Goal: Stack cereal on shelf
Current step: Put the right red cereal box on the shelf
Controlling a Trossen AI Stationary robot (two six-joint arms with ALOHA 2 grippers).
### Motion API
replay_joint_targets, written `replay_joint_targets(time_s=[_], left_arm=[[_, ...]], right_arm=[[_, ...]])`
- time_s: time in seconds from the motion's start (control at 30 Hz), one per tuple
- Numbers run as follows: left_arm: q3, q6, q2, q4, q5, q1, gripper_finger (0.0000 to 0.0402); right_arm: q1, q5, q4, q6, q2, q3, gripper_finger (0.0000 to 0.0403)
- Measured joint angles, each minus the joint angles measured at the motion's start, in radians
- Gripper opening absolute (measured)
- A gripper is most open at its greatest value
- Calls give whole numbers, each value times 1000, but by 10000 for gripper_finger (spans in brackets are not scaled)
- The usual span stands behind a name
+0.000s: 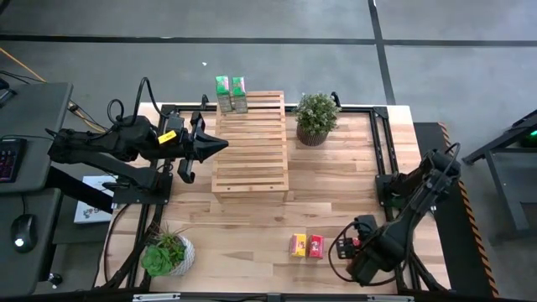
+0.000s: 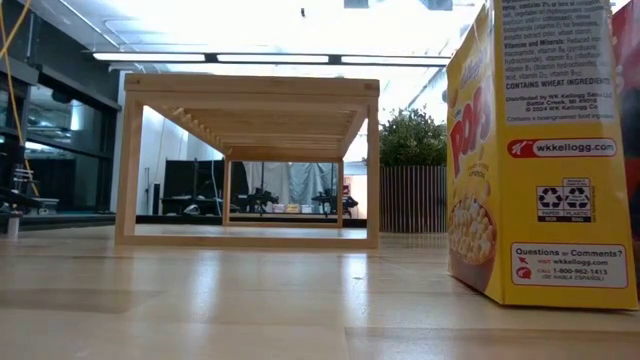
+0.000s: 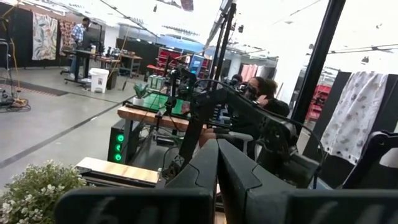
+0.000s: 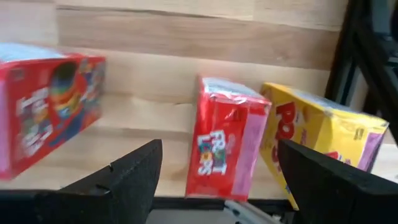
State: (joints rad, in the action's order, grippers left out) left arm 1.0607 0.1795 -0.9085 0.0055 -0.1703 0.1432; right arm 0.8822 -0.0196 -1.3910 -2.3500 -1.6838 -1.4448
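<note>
The shelf [image 1: 249, 143], a light-wood slatted rack, stands mid-table and also shows in the low view [image 2: 250, 160]. Two green cereal boxes [image 1: 231, 94] stand upright on its far end. Near the table's front edge a yellow box [image 1: 298, 245] and a red box [image 1: 316, 246] stand side by side on the wood. My right gripper [image 1: 344, 245] hangs just right of them, pointing down, open. In its wrist view the red box [image 4: 227, 146] shows between the spread fingers of my right gripper [image 4: 217, 186], the yellow box [image 4: 317, 134] to one side and another red box [image 4: 46, 106] to the other. My left gripper [image 1: 214, 144] is shut, held level at the shelf's left edge.
A potted plant [image 1: 316, 117] stands right of the shelf's far end, another plant [image 1: 168, 252] at the front left corner. Bare wood lies between the shelf and the front boxes. The yellow box [image 2: 530, 150] fills the low view's right side. A person sits beyond the table [image 3: 261, 99].
</note>
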Motion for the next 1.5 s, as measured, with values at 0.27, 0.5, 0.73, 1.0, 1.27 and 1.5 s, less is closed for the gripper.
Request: replay_joint_targets(time_s=[0.27,0.5,0.73,1.0,1.27,1.5], left_arm=[[0,0,0,0,0,0,0],[0,0,0,0,0,0,0],[0,0,0,0,-1,0,0],[-1,0,0,0,-1,0,0],[-1,0,0,0,-27,0,0],[-1,0,0,0,-27,0,0]], right_arm=[[-8,-44,-6,-15,-56,15,311],[-28,-45,151,-9,-67,113,311],[-32,-52,299,-7,-68,218,311],[-32,-35,395,6,-68,251,311],[-32,32,396,6,-68,251,311],[-32,24,409,71,-67,251,311]])
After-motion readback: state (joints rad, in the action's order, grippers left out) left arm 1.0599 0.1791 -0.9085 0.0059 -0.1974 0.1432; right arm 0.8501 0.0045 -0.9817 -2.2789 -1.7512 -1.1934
